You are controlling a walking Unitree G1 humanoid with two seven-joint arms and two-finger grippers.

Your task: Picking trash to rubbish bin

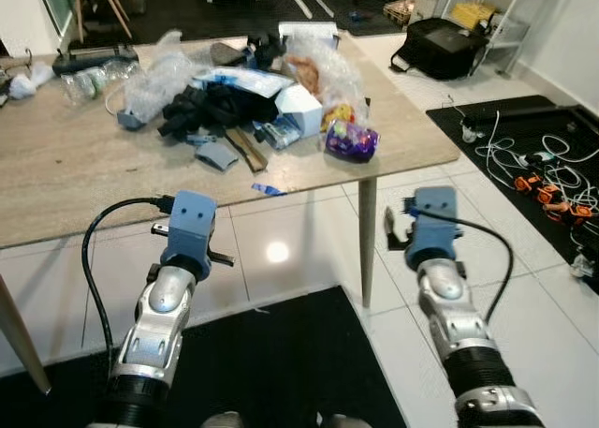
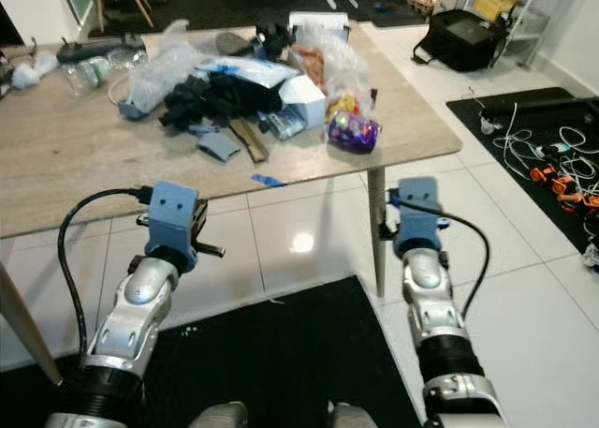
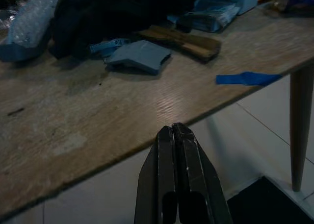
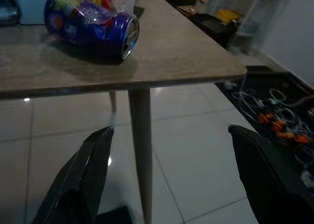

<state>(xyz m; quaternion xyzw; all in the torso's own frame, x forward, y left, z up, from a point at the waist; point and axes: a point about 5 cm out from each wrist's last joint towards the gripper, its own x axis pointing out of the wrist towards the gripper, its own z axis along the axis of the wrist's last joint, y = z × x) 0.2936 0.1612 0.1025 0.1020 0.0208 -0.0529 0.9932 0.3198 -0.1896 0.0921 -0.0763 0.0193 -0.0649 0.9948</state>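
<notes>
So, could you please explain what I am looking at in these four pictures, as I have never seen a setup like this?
This is a humanoid robot seen from its own cameras. Two pictures come from its head, looking down at its two silver arms and a wooden table. The other two come from cameras on each wrist, looking along that gripper's jaws. The left gripper has its jaws shut and points at the table edge. The right gripper has its jaws wide open, facing the table leg. Neither holds anything. On the table lies a heap of trash: a blue can on its side, plastic bags, a black cloth and a blue scrap.
</notes>
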